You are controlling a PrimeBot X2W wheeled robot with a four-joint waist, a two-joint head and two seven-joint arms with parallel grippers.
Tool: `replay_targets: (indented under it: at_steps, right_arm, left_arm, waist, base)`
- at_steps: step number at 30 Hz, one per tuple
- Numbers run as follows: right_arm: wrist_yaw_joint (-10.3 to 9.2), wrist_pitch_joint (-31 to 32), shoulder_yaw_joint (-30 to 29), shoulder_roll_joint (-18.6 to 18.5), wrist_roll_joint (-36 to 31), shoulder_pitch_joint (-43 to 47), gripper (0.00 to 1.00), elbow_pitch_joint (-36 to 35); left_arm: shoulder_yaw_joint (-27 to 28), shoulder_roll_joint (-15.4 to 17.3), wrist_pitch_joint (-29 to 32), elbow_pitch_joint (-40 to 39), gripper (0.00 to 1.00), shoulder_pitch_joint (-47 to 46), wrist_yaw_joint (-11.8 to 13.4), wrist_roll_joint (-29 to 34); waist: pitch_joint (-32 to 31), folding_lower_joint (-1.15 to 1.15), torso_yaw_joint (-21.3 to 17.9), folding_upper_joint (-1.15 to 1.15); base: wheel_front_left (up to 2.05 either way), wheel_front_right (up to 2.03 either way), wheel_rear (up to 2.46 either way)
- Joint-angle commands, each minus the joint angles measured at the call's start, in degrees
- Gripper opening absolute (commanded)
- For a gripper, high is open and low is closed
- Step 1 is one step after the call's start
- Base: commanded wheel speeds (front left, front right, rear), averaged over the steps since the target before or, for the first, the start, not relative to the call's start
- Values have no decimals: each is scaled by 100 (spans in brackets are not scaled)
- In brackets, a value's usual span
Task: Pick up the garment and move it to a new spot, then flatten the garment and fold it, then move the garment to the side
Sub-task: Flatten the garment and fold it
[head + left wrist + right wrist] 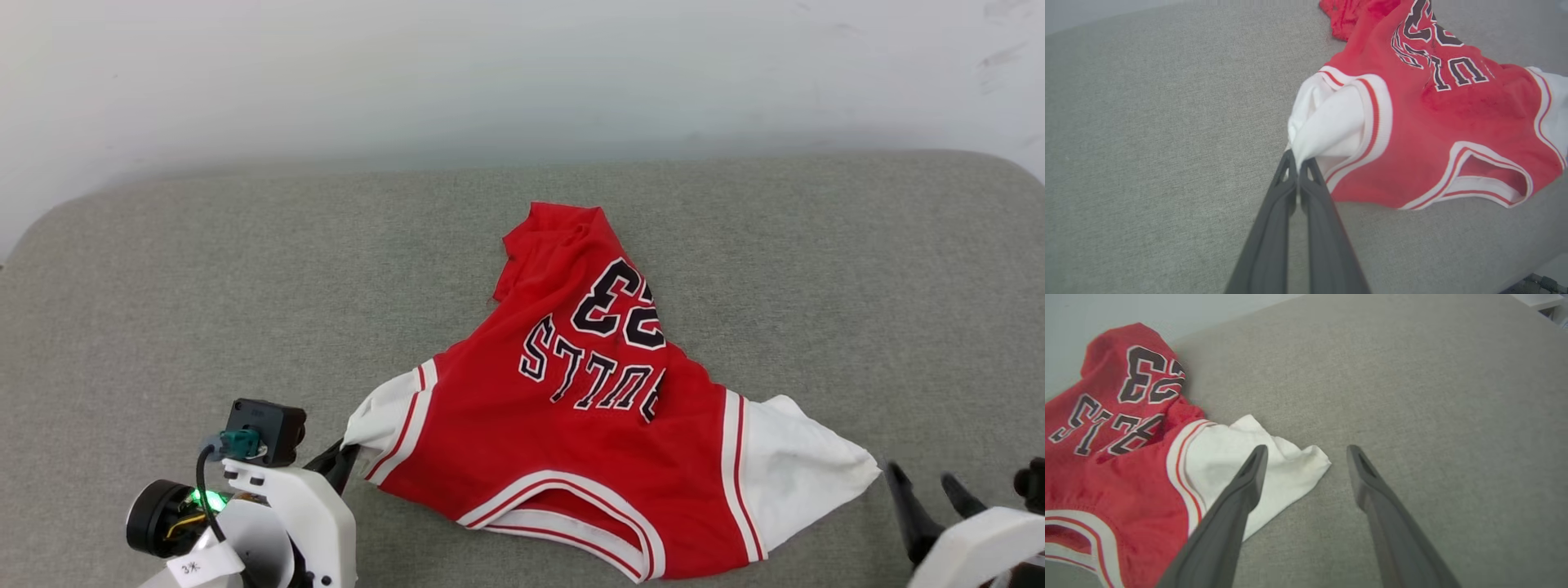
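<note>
- Worktop (163,310): grey fabric, rounded corners.
- Shirt (563,457): red, rumpled at the worktop's middle, print facing up.
- Left fingers (1278,204): clenched on the edge of one white sleeve.
- Right fingers (1249,477): released, beside the other sleeve.

You see a grey woven-fabric surface (204,269) with rounded far corners at 10 and 2 o'clock. A pale wall (490,73) stands behind it at 12 o'clock, bearing faint dark scuffs (1000,57) toward 1 o'clock.
</note>
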Motion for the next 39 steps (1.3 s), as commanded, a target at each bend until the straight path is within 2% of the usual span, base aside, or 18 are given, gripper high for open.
replay_targets:
  at_steps: [1,4,7,15,22,23,24,25,32,39]
  right_arm:
    - [-4,392,-108,-150,48,-48,100,135]
    - [-4,1195,-138,-363,121,-196,100,353]
    - [-4,1734,1,-589,206,-385,100,499]
    - [-4,1983,693,-1042,218,-1014,100,1004]
    - [6,2278,1405,-1046,386,-1195,100,1825]
    - [6,2361,1492,-1025,441,-1191,39,1936]
    - [6,2429,1571,-988,520,-1183,10,2003]
    - [12,2479,1623,-958,601,-1179,0,2061]
    - [-4,2323,1506,-1252,685,-1359,0,1803]
    - [-6,2123,1110,-1388,464,-1525,0,1006]
  left_arm:
    - [23,44,-50,-94,0,67,59,36]
    - [43,22,-90,-234,0,26,97,57]
    - [31,-26,-112,-335,0,-80,108,116]
    - [11,-127,-135,-430,0,-342,63,257]
    - [43,-173,-186,-367,0,-464,10,241]
    - [48,-179,-192,-354,0,-454,4,235]
    - [53,-185,-197,-344,0,-452,-4,224]
    - [59,-188,-203,-330,0,-454,-13,218]
    - [141,-136,-317,-257,0,-286,4,124]
    - [316,-24,-416,-262,0,-266,24,26]
  waist:
    - [15,0,26,0]
    - [83,0,69,0]
    - [193,0,125,0]
    - [589,0,263,0]
    - [803,0,299,0]
    - [818,0,299,0]
    - [830,0,298,0]
    - [833,0,293,0]
    - [597,0,183,0]
    - [167,0,68,0]
  base:
    - [0,0,0]
    - [0,0,0]
    - [0,0,0]
    - [0,0,0]
    - [0,0,0]
    - [0,0,0]
    - [0,0,0]
    - [0,0,0]
    - [0,0,0]
    - [0,0,0]
